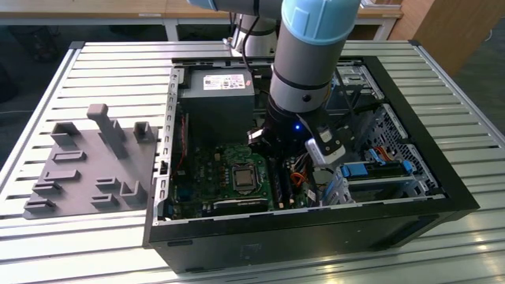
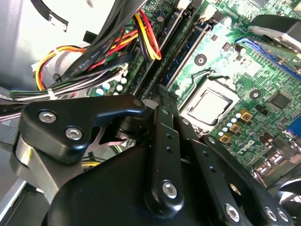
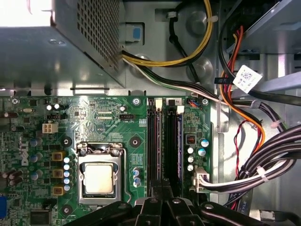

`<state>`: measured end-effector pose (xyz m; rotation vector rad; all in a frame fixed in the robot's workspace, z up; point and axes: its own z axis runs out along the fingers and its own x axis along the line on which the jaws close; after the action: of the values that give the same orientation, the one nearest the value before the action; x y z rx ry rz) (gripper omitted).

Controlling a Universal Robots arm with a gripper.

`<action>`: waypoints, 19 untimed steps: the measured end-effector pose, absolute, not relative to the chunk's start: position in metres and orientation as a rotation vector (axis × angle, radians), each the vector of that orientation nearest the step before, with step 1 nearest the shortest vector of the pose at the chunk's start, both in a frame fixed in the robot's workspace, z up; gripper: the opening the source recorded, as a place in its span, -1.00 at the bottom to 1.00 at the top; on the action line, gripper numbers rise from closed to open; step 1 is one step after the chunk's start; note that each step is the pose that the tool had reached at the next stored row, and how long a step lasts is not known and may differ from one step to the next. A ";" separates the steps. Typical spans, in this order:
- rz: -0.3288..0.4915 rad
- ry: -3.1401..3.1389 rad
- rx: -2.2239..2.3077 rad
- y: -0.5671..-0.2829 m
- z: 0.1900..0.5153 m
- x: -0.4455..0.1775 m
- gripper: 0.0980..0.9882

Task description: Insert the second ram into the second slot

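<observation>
**Apparently close: hand hovering at the memory slots**

Seemingly the job is sitting in its last stretch. The grey and pale-blue robot arm (image 1: 304, 71) is reaching down into the open black computer case (image 1: 442, 189), which is lying on its side on the slatted metal surface (image 1: 118, 59). The black hand (image 3: 162, 203) is hanging right over the two long dark memory slots (image 3: 154, 141), beside the square silver processor socket (image 3: 99, 179) on the green motherboard (image 3: 103, 117). The hand is almost shut; whether it is still closing, I cannot tell.

The thin blue circuit-board stick (image 3: 176, 141) is lying along the slot nearer the processor, lined up with it lengthwise; in the second wrist view it is showing as a blue strip (image 2: 186, 55) just ahead of the hand (image 2: 161, 96). My reading is that the stick is already resting in its slot, though I cannot tell whether it is pressed fully home or whether the end latches are locking it.
</observation>
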<state>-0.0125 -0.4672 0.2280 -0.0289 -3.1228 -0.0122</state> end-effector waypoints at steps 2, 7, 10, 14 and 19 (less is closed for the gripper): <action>-0.012 -3.123 -0.029 -0.467 0.228 -0.012 -0.98; -0.012 -3.123 -0.029 -0.467 0.226 -0.012 -0.98; -0.012 -3.123 -0.029 -0.467 0.225 -0.012 -0.98; -0.012 -3.123 -0.029 -0.467 0.222 -0.013 -0.98; -0.012 -3.123 -0.029 -0.466 0.218 -0.013 -0.98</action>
<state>-0.0125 -0.4661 0.2179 -0.0292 -3.1226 -0.0118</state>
